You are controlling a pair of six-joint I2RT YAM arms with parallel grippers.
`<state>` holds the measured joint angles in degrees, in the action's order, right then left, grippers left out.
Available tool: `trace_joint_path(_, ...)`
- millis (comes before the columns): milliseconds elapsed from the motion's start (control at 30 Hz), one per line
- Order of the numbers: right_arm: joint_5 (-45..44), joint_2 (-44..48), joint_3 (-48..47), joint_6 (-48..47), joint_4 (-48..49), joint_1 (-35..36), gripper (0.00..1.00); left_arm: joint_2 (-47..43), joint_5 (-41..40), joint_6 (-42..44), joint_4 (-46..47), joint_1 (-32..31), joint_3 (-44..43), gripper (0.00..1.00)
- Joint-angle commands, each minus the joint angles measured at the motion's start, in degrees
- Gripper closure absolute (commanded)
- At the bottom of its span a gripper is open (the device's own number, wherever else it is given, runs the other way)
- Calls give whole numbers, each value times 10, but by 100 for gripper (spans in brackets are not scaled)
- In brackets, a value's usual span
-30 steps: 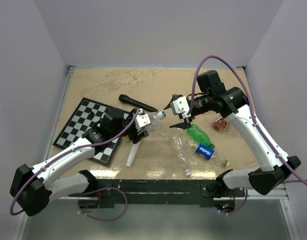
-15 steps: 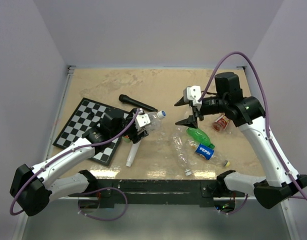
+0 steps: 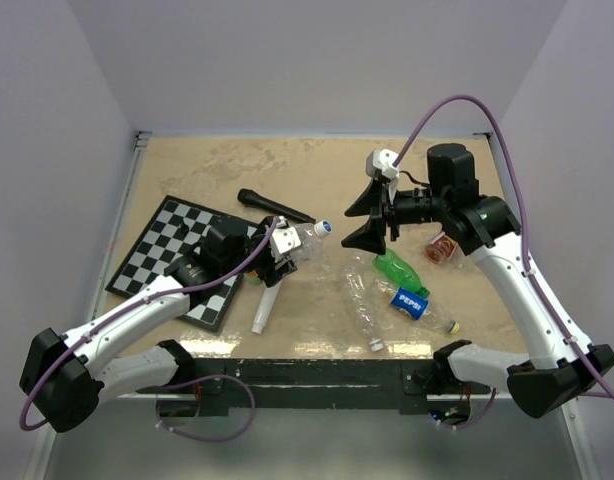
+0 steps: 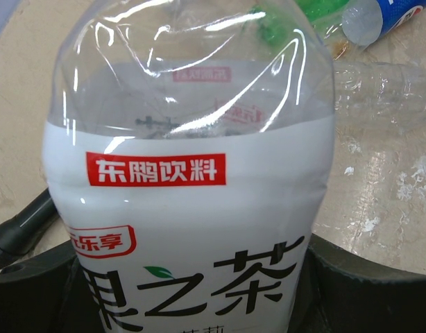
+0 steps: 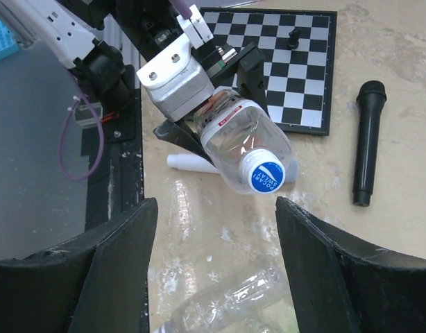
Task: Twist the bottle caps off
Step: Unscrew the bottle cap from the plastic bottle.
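left gripper (image 3: 285,252): clamped on the clear bottle (image 4: 192,208), jaws around the white-labelled body, neck end sticking out past the fingers toward the right arm.
right gripper (image 3: 363,222): jaws spread wide, nothing between them, touching nothing. It is held above the table with the fingertips aimed at the left gripper.
blue cap (image 5: 263,173): sits on the neck of the clear bottle, out in front of the left gripper. Ahead of the right gripper's open jaws and clear of both fingers. In the right wrist view it lines up with the gap, nearer the finger on that view's right side.
clear bottle pose: lifted off the table and tilted, cap end facing the right wrist camera.
white cap (image 3: 375,346): on the table by the end of the crushed clear bottle (image 3: 359,300), well away from the right gripper on the arm-base side. Cannot tell if it is screwed on.
green bottle (image 3: 397,268): lying just beneath the right gripper, base side.
Pepsi bottle (image 3: 411,301): just beyond the green one, further toward the bases.
chessboard (image 3: 157,250): under and behind the left gripper.
black microphone (image 3: 273,206): on the far side of the left gripper, near the bottle.
white tube (image 3: 262,310): on the table just behind the left gripper, base side.
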<state>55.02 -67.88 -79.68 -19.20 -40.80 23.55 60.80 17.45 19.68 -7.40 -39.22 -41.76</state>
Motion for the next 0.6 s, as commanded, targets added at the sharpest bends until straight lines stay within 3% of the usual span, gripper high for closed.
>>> trace_joint_path(0, 7, -6, -6, 61, 31, -2, 28, -7, -4, -11, 17, 2, -9, 100)
trace_joint_path(567, -33, -103, -77, 138, 9, 4, 31, -5, -15, -12, 17, 2, -10, 100)
